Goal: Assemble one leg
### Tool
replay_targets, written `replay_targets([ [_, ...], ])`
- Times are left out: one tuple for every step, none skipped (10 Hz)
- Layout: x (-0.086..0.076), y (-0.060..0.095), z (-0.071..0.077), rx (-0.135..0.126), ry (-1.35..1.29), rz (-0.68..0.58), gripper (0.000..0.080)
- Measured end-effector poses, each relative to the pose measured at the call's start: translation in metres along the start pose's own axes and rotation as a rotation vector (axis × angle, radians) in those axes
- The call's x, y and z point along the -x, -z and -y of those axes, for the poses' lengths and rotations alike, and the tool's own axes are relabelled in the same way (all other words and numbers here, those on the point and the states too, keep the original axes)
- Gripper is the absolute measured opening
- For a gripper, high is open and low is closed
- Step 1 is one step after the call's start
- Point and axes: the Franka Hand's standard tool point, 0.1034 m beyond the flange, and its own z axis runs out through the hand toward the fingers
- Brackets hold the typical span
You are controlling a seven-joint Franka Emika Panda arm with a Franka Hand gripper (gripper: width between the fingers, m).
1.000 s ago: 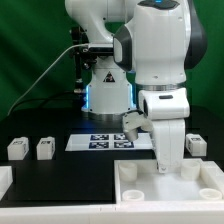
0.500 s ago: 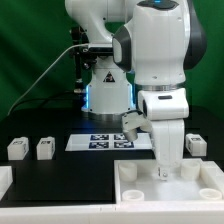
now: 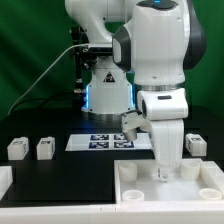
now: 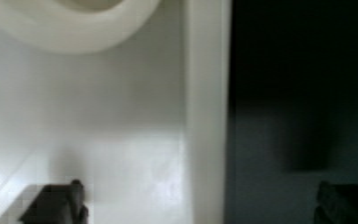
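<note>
Two legs (image 3: pixel 17 148) (image 3: pixel 44 149), small white blocks with tags, stand on the black table at the exterior view's left. A third leg (image 3: pixel 197 144) stands at the right, behind the arm. My gripper (image 3: pixel 168 174) points straight down over the far rim of the large white tray-like piece (image 3: pixel 150 190). In the wrist view my gripper (image 4: pixel 201 205) is open and empty, its dark fingertips (image 4: pixel 51 203) wide apart. They straddle the tray's rim (image 4: pixel 202 110), with a round socket (image 4: pixel 87 20) beyond.
The marker board (image 3: pixel 100 141) lies behind the tray, in front of the arm's base. A white part (image 3: pixel 4 181) shows at the left edge. The tray has round sockets (image 3: pixel 130 172) near its corners. Black table (image 4: pixel 300 100) lies outside the rim.
The gripper has lowered very slightly toward the tray's rim. It has also opened wide. Nothing else has moved.
</note>
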Motion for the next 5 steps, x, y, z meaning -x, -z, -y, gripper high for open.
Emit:
replay_targets([
  [0.0, 0.0, 0.0, 0.0, 0.0, 0.0, 0.0649],
  [0.0, 0.0, 0.0, 0.0, 0.0, 0.0, 0.0649],
  [0.0, 0.0, 0.0, 0.0, -0.001, 0.0, 0.0649],
  [0.0, 0.006, -0.001, 0.01, -0.04, 0.001, 0.0649],
  [-0.003, 0.015, 0.002, 0.018, -0.096, 0.001, 0.0649],
])
